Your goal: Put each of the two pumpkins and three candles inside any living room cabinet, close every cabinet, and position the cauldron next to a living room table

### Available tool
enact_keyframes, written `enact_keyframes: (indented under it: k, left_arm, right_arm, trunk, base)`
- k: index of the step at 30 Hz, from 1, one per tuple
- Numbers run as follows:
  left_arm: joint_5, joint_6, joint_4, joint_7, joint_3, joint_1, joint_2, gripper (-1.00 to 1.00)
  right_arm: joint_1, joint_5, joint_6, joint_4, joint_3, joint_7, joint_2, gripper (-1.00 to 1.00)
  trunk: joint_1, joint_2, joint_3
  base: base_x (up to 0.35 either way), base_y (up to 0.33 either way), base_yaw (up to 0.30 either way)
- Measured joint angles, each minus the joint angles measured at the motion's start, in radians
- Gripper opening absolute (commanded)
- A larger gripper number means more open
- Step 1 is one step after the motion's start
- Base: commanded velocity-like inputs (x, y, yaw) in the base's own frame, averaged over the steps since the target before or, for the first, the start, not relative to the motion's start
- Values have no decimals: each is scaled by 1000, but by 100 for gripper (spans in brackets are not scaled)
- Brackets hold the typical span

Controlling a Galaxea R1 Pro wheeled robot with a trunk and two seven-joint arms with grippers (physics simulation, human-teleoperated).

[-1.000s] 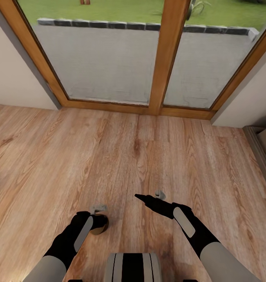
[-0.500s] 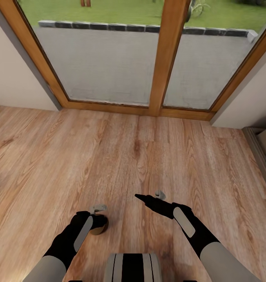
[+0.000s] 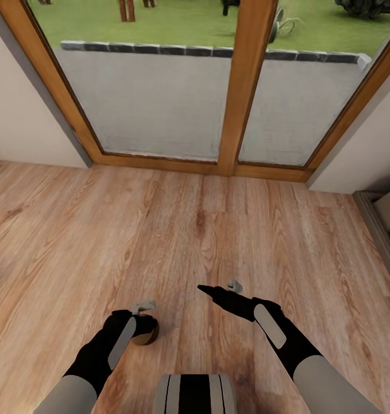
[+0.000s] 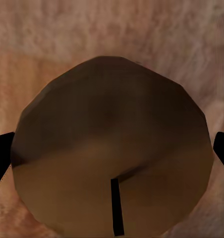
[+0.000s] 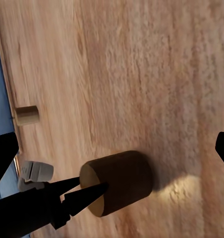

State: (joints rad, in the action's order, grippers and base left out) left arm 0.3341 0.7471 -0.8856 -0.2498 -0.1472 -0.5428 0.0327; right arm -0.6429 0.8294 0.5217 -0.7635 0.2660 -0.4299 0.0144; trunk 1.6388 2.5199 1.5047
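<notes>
Camera tilted up slightly; left claw (image 3: 144,322) holds candle (image 3: 146,332) over bare floor (image 3: 206,218).

Soft daylight from the glass doors (image 3: 160,98), blurry close wrist views, faint floor (image 3: 217,230) shadows.

The floor (image 3: 195,230) is warm, grained wood planking with a soft sheen. On it, the candle (image 4: 112,158) looks matt, waxy brown. Beyond the floor, the door frame (image 3: 243,86) is smooth wood.

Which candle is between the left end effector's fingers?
The big near candle in the right wrist view; the other candle lies apart on the floor.
</notes>
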Motion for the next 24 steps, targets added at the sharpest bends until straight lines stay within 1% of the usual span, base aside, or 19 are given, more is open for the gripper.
enact_keyframes:
  k: [9,13,15,17,21,23,24]
  left_arm:
    - [1,4,-4,-1,2,0,-1,-100]
    - [1,9,-21,0,4,0,-5,-100]
    - [6,13,-30,0,4,0,-6,-100]
    - [24,15,-34,-1,3,0,-8,-100]
    - [75,27,-39,-1,4,0,-16,-100]
    - [91,43,-52,-2,23,0,-23,-100]
    - [96,66,-71,-3,47,0,-27,-100]
  right_arm:
    - [0,-1,6,2,4,9,0,100]
    - [0,-1,9,4,1,12,0,100]
    - [0,-1,9,4,0,12,0,100]
    - [0,-1,9,5,-1,12,-1,100]
    - [0,-1,9,5,-1,13,-2,100]
    - [0,-1,10,6,1,14,-3,100]
    - [0,-1,11,7,2,14,-3,100]
  trunk:
    - [-4,-2,-35]
    - [-6,-3,-50]
    - [-7,-4,-58]
    - [-8,-4,-66]
    - [-9,-5,-81]
    - [-10,-5,-89]
    - [-11,-6,-93]
  base:
    - [0,0,0]
    - [0,0,0]
    - [0,0,0]
    - [0,0,0]
    - [0,0,0]
    - [0,0,0]
    - [0,0,0]
